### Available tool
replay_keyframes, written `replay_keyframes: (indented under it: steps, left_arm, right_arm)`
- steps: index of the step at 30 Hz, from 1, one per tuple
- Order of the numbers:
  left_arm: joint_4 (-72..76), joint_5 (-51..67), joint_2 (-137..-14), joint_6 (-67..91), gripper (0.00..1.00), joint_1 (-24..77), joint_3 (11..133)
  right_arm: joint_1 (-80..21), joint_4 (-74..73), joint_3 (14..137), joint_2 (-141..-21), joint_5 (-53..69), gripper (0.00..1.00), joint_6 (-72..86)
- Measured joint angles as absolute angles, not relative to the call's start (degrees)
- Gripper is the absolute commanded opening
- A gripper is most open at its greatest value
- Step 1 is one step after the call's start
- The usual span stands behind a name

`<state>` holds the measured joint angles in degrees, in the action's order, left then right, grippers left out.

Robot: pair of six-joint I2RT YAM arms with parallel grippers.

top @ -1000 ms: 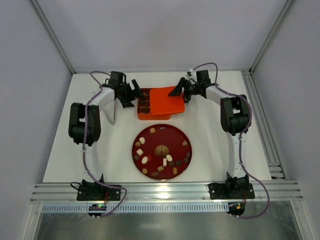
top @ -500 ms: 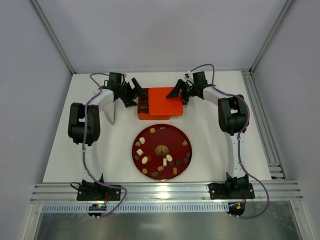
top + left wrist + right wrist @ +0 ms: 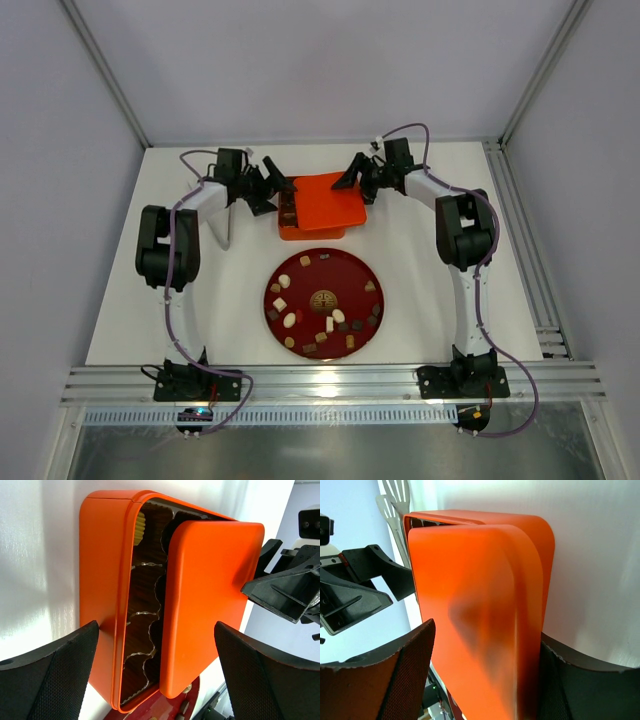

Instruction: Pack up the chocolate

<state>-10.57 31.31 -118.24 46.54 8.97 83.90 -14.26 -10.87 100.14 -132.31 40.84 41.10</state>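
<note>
Both our jaws are spread around the orange box [image 3: 300, 215]; its loose lid [image 3: 328, 203] could skid off if nudged sideways.

We saw a glossy orange plastic-looking box [image 3: 107, 605], its smooth satin lid [image 3: 210, 605], and black mesh-textured finger pads [image 3: 55, 675].

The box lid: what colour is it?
Plain orange lid, matching its box; clearest in the left wrist view.

No legible txt anywhere.
</note>
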Motion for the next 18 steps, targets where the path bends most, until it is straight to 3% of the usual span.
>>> replay_keyframes:
  steps: [18]
  left_arm:
    - [-6.9,31.8,-116.6,49.3,0.94,9.0,79.4]
  right_arm:
    - [-16.2,-11.2,100.7,-132.4,33.1,0.72,43.7]
